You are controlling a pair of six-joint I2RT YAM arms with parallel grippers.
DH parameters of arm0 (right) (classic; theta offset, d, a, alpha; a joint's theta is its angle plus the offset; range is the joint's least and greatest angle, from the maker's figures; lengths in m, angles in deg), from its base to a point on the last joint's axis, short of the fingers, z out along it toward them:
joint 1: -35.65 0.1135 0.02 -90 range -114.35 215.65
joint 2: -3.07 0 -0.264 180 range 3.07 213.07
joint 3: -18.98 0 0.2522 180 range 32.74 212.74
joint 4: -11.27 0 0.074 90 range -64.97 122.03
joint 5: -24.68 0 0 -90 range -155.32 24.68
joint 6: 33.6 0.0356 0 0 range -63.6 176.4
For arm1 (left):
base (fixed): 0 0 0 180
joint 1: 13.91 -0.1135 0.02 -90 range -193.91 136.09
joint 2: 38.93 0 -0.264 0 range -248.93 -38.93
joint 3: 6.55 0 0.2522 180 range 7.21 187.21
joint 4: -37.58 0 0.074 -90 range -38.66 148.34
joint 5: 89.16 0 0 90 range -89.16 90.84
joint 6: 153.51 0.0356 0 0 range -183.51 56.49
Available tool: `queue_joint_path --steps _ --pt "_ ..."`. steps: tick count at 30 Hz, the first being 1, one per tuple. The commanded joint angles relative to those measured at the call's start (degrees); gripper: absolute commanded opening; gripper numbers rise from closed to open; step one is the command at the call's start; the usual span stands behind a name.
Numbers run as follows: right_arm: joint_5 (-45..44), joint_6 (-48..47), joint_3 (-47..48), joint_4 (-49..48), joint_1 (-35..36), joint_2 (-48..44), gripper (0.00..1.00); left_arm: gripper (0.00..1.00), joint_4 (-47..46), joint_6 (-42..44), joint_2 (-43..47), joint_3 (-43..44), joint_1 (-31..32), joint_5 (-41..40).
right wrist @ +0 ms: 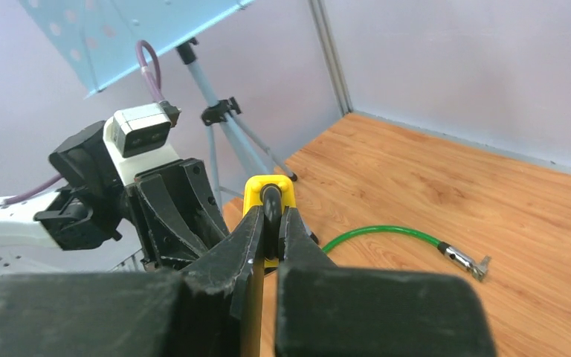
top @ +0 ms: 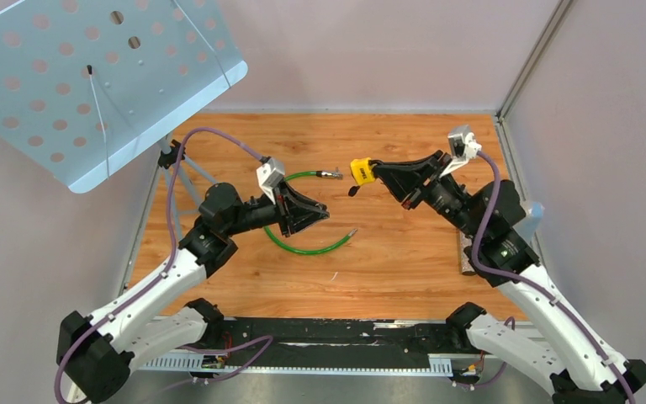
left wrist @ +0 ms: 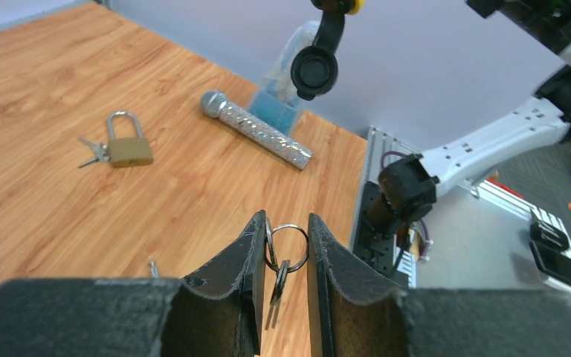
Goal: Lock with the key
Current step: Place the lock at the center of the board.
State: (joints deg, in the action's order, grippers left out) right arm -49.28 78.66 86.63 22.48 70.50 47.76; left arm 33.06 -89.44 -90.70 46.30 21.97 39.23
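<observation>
Left gripper (left wrist: 286,220) around key ring (left wrist: 290,226), yellow padlock (right wrist: 256,189) between right gripper (right wrist: 273,216) fingers.

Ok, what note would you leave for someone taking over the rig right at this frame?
Left gripper: shut on the key ring, keys dangling below.
Right gripper: shut on the yellow padlock, held in the air.
Done: both picked up, facing each other with a gap between.
To do: get a key into the padlock and turn it.
Green cable lies on the table.
</observation>
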Motion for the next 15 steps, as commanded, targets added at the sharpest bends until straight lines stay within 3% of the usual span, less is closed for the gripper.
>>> queue_joint_path --steps 1,7,15 --pt "-4.06 3.12 0.99 -1.32 -2.81 4.13 0.0 0.0 3.91 1.68 -6.43 5.21 -0.32 -8.36" --pt "0.8 11.72 0.91 0.09 -14.84 16.72 0.0 0.0 6.52 4.05 -24.75 16.65 -0.37 -14.22" --pt "6.15 11.7 3.83 -1.88 -24.4 34.4 0.0 0.0 12.52 10.02 -50.16 37.03 -0.33 -17.91"
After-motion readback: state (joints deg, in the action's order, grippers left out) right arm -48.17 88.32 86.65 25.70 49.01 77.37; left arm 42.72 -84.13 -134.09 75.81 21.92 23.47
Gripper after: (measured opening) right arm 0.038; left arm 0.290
